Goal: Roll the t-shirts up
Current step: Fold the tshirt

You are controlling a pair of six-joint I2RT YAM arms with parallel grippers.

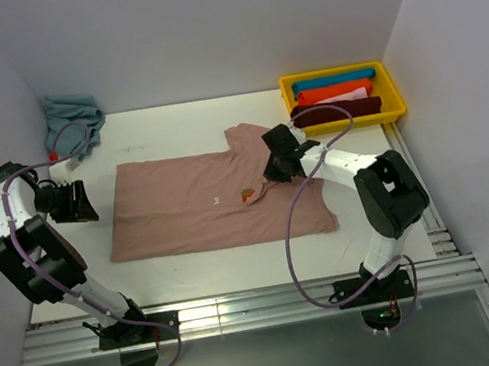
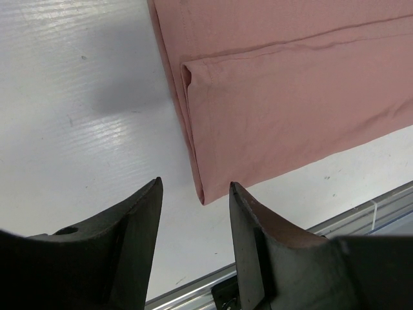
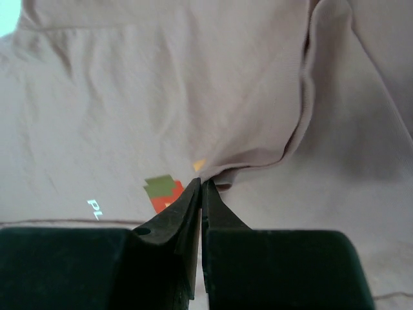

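Observation:
A dusty pink t-shirt (image 1: 185,211) lies spread on the white table, its sides folded in, and its small red-and-green chest print (image 1: 248,195) faces up. My right gripper (image 1: 270,177) is shut on a pinched fold of the pink t-shirt's cloth (image 3: 161,77) right beside the print (image 3: 162,194); the gripper tips (image 3: 203,184) meet on the fabric. My left gripper (image 1: 84,204) is open and empty just left of the t-shirt's left end. In the left wrist view the t-shirt's folded corner (image 2: 284,103) lies just beyond the open gripper (image 2: 195,188).
A yellow bin (image 1: 338,71) at the back right holds several rolled shirts, teal, orange, white and dark red. A crumpled blue-grey shirt (image 1: 70,111) lies in the back left corner. Metal rails (image 1: 244,309) run along the table's front edge. White walls enclose three sides.

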